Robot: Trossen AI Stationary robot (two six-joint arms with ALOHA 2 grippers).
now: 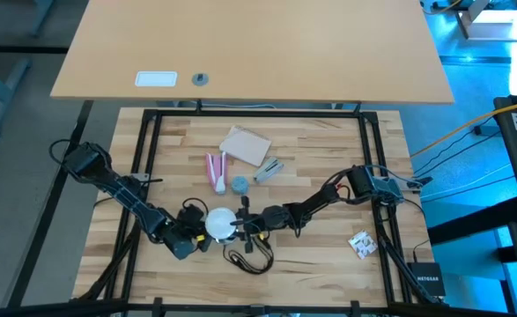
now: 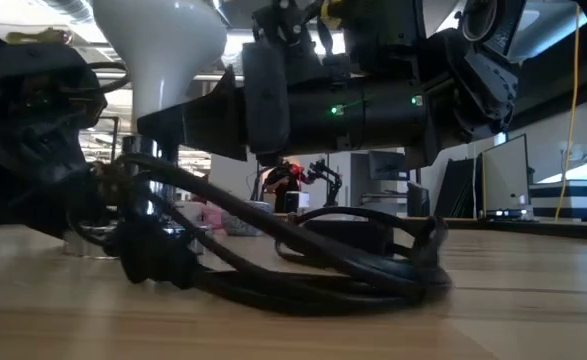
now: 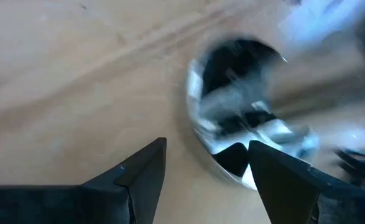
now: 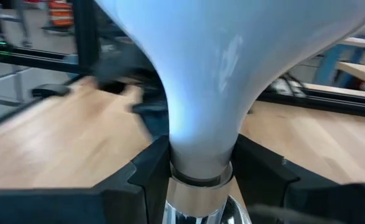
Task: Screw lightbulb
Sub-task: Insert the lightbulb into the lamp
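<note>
The lightbulb [image 1: 220,222] is pale white, with its dome up and its neck tapering down to a silvery screw base [image 4: 194,202]. It stands upright near the table's front, over a silvery socket [image 3: 244,134] with a black cord [image 1: 249,255]. My right gripper [image 4: 198,171] comes from the right and is shut on the bulb's neck. My left gripper [image 3: 207,165] is open just left of the bulb, low at the socket. I cannot tell whether it touches the socket. My right gripper pinches the bulb's narrow neck [image 4: 198,155] between its two fingers, just above the silvery screw base. The fingers [image 4: 151,171] come level from the table's right side. The bulb stands upright, dome up, with its base down toward the socket.
The black cord loops on the wood in front of the bulb [image 2: 353,270]. Behind it lie a pink object [image 1: 216,172], a light-blue cap [image 1: 240,184], a tan card [image 1: 245,145] and a small silvery piece [image 1: 269,169]. A small packet [image 1: 361,242] lies at the right.
</note>
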